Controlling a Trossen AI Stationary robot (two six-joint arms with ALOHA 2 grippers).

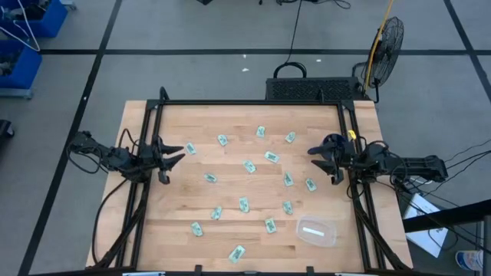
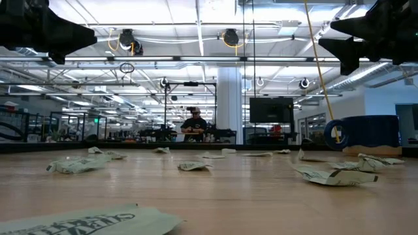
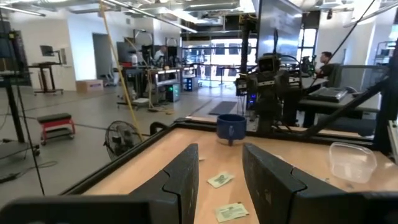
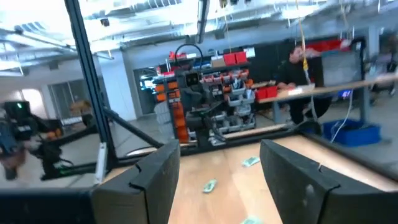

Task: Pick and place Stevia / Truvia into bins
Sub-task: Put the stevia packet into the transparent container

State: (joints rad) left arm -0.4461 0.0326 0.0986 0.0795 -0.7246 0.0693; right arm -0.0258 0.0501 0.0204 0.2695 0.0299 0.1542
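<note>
- The packets [image 1: 249, 165] lie spread all over the wooden table [image 1: 176, 222], mostly in the middle of the top-down picture. I count more than a dozen, each lying apart from the others.
- The clear tub [image 1: 318, 231] sits at the lower right of the table. A white strip shows at its bottom; I cannot tell if that is a packet.
- My right gripper [image 1: 313, 151] hangs over the right side of the table, its fingers partly open and holding nothing. A packet [image 1: 310, 184] lies near it, between it and the tub.
- My left gripper [image 1: 181, 153] hangs at the left side, fingers apart and holding nothing. A packet [image 1: 189, 149] lies just beside its tips.
- I think no packet has been picked up yet, so the job is at its start.
- To do this well, I would go for the nearest packet with the right gripper, come straight down over it, pinch across its short side, and lift slowly.
- The packets are thin and flat, so the fingers may slide over one.
</note>
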